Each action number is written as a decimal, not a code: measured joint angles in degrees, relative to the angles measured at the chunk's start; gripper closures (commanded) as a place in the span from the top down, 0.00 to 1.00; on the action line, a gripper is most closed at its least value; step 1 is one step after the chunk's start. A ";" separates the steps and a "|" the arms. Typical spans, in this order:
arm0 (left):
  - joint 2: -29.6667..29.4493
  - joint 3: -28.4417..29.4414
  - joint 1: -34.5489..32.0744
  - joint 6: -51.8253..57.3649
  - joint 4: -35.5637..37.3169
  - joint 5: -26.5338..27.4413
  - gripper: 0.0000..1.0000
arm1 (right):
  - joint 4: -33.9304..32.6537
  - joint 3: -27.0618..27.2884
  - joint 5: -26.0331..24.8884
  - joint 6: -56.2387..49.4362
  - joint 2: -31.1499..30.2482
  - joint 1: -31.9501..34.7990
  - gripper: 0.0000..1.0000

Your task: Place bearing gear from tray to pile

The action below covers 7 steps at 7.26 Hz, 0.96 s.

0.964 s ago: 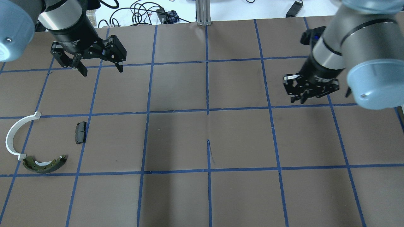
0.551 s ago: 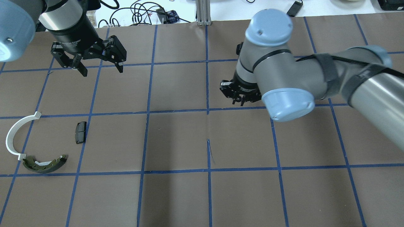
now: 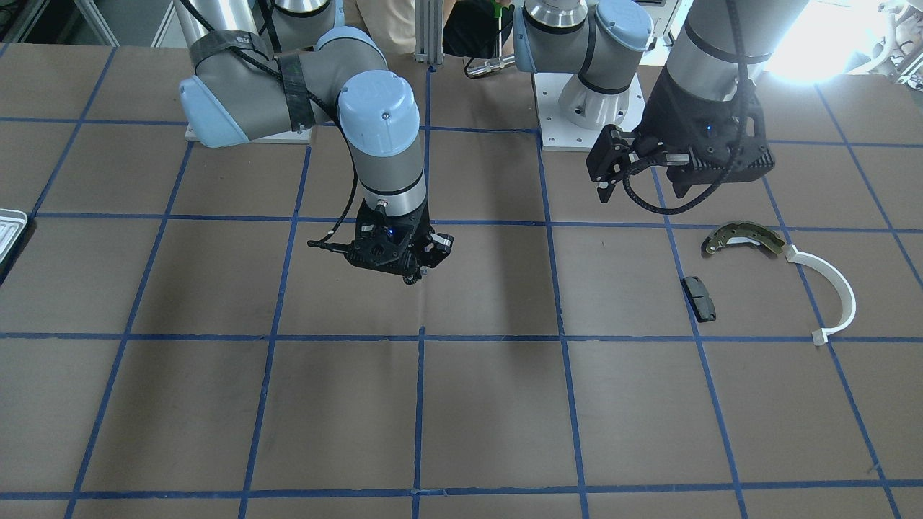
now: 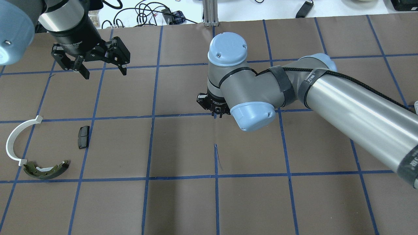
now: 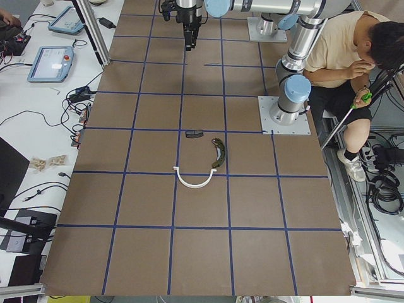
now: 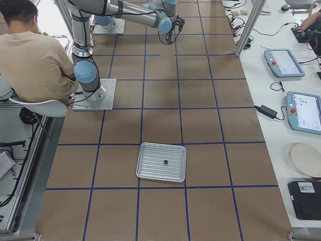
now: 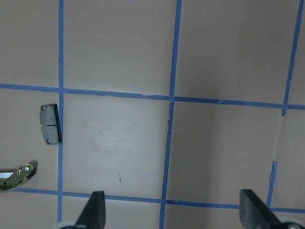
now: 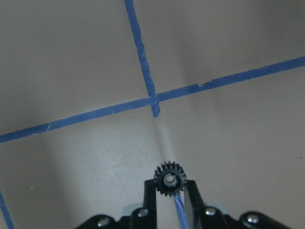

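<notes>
**Q (operator's note, right wrist view):** What am I carrying, and where?

**A:** My right end effector [image 8: 170, 191] is clenched on the bearing gear [image 8: 170, 180], a small black toothed wheel. It is pinched at the very tips of the fingers, above the middle of the worktop [image 4: 183, 202]. The tray [image 6: 150, 173] lies well apart on the right. The pile sits at the near left: brake shoe [image 4: 45, 170], white arc [image 4: 13, 143] and black pad [image 4: 83, 137].

**Q:** What hazards do I judge from here?

**A:** (1) Grip: only the toothed rim looks caught. A sharp swing could twist the gear out, and a round part dropped from height would probably roll away.
(2) Clearance: the left end effector [image 4: 106, 74] is released, jaws spread wide, and hovers at the far left near my likely path. Reaching across risks contact between the arms.
(3) Release: letting go too low or off target could nudge the pad or land the gear on the shoe.
</notes>
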 measured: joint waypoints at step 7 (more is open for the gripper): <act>-8.14 -0.87 -8.78 -8.75 8.00 -1.19 1.00 | 23.73 -14.77 -0.91 -15.78 -5.07 -13.08 1.00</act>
